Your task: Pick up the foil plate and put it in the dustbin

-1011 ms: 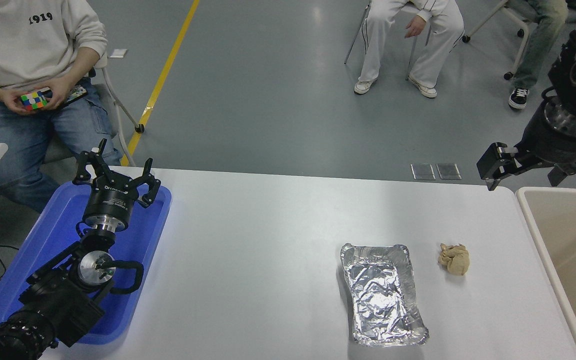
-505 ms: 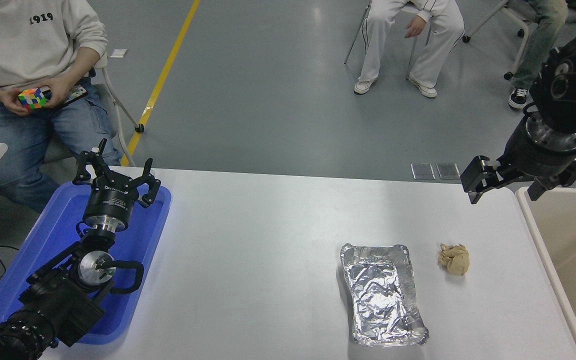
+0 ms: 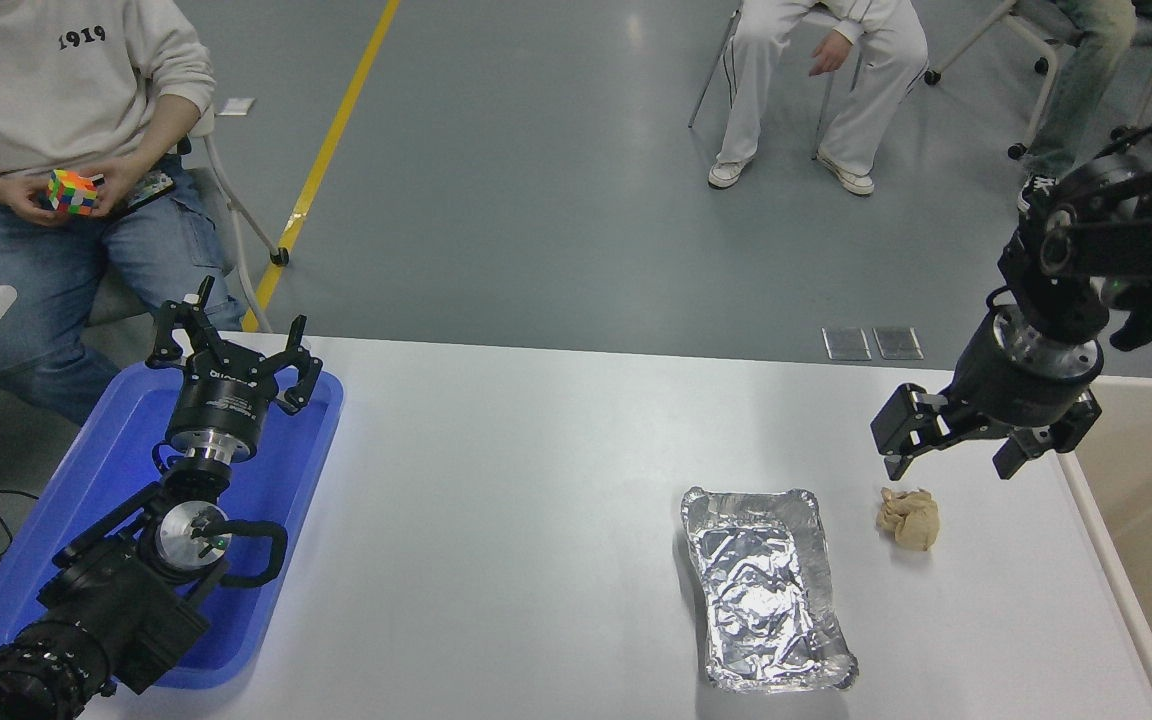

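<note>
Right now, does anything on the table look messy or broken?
The foil plate lies slightly askew with a crinkled base and a bent near rim. Beside it sits a crumpled paper ball, loose on the white table. Nothing is spilled.

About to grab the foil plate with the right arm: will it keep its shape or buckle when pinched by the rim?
The foil plate looks like thin foil, with a crinkled base and an uneven rim, so a rim pinch will probably dent or fold it. It holds nothing, so it is likely very light and may slide on the smooth table if nudged. The right gripper is open above the table.
</note>
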